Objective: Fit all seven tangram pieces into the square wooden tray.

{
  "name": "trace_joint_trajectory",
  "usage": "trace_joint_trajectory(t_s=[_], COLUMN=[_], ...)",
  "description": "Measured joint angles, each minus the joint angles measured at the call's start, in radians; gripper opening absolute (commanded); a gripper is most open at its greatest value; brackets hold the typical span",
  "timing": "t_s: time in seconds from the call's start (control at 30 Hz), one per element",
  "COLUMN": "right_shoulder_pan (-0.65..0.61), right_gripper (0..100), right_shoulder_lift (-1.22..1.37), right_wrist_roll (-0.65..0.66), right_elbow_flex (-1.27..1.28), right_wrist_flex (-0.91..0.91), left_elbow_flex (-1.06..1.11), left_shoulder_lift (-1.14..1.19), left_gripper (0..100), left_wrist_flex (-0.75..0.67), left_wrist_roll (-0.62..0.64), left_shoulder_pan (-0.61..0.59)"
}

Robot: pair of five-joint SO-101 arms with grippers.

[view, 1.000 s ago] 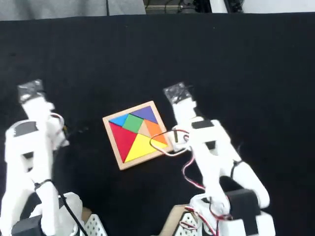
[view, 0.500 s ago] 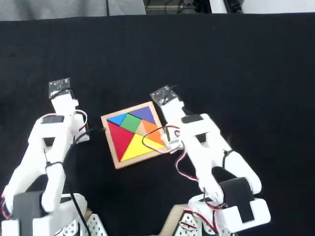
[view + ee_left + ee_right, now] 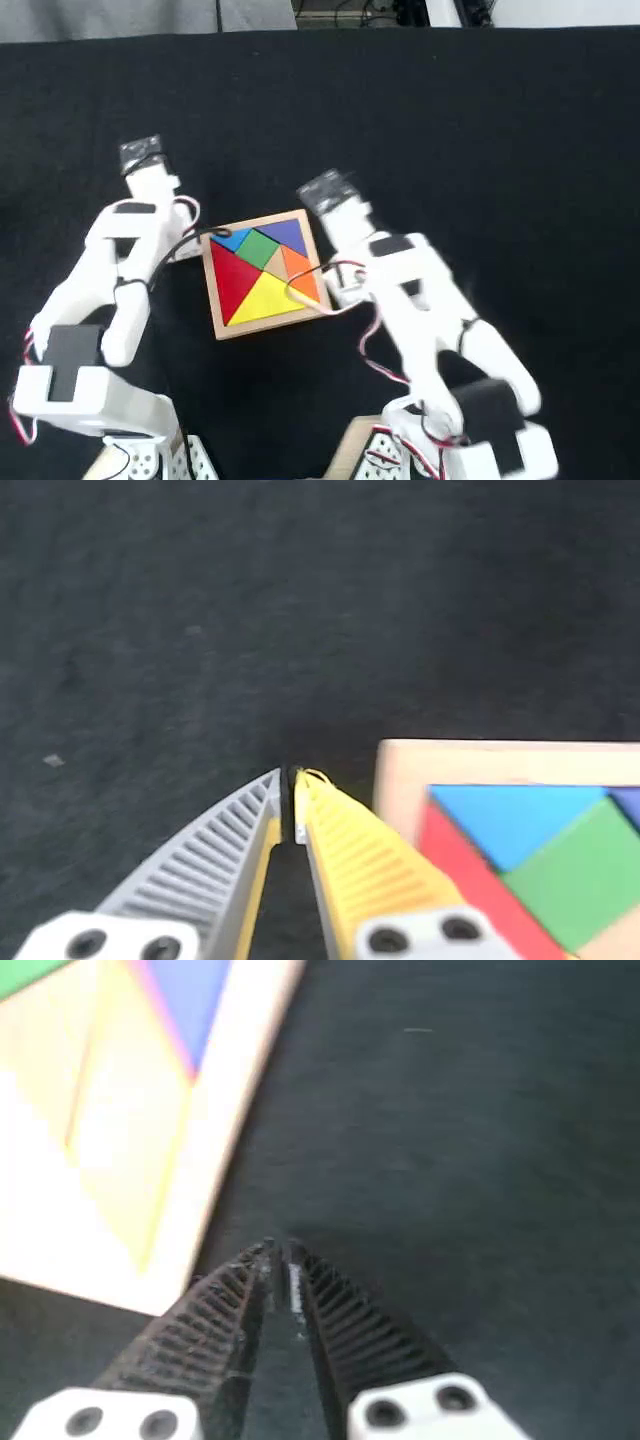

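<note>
Black cloth covers the bench [image 3: 480,150]. Square wooden tray [image 3: 270,323] lies centre, seven tangram pieces [image 3: 258,275] apparently seated. Left claw [image 3: 291,780] closed, empty, just beside a tray corner; right claw [image 3: 280,1250] closed, empty, beside the opposite rim. Fitting judged complete; next, nudge the tray straight.

seven coloured tangram pieces [image 3: 262,275] lie in the square wooden tray [image 3: 272,321], which sits between left gripper [image 3: 290,780] and right gripper [image 3: 280,1250]

High overview, two close wrist views, common tray [image 3: 398,775]
</note>
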Motion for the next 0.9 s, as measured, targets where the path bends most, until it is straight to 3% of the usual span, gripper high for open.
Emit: trace_joint_trajectory(t_s=[0.13, 0.33, 0.9], right_shoulder_pan=[0.091, 0.100, 0.103], right_gripper=[1.1, 1.1, 1.1], right_shoulder_lift=[-0.084, -0.133, -0.133], right_wrist_roll=[0.000, 0.000, 0.000], right_elbow_flex=[0.055, 0.115, 0.117], right_wrist_flex=[-0.028, -0.077, -0.083], left_elbow_flex=[-0.063, -0.092, -0.127], left_shoulder_lift=[0.051, 0.063, 0.075], left_gripper=[4, 4, 4], left_wrist_flex=[0.031, 0.034, -0.002], left_wrist_roll=[0.005, 0.005, 0.005], left_shoulder_pan=[0.072, 0.146, 0.183])
